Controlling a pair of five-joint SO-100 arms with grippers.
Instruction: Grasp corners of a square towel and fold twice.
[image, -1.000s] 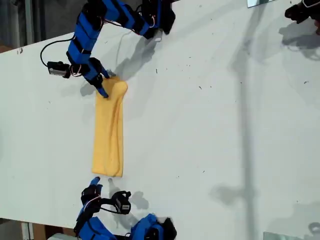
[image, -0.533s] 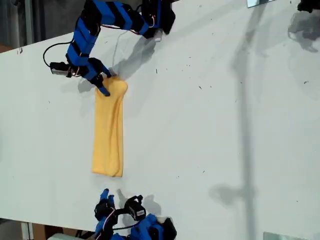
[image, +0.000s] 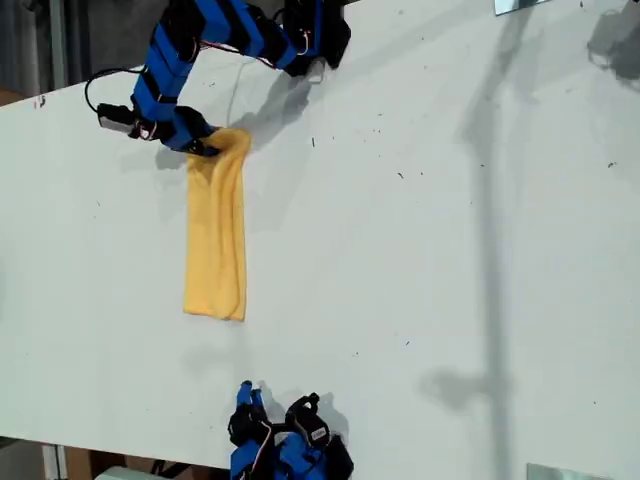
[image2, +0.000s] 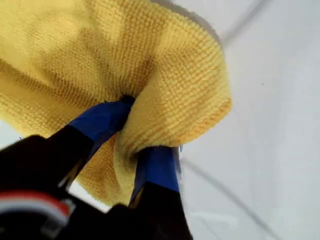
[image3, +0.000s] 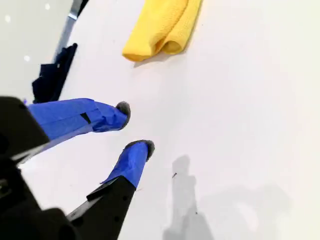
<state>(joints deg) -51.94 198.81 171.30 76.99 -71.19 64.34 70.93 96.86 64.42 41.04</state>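
Blue tape wraps the fingers of my second gripper, which hangs over bare white table with its jaws parted and nothing between them. In the exterior view this gripper sits at about six o'clock, tucked close to its arm's base at the lower edge. The towel lies well apart from it, its nearer end a soft rolled fold resting flat on the surface.

Farther on, the towel stretches as a long narrow folded strip, running from roughly the middle of the exterior view's left half up toward eleven o'clock. Its far end is bunched and lifted slightly.

At that far end, my first gripper is clamped on the towel: one taped finger presses into a pucker of the fuzzy yellow cloth, the other sits under a fold, and cloth bulges between and over them. In the exterior view this gripper meets the strip's upper end at about eleven o'clock, with the blue arm arching back toward twelve o'clock.
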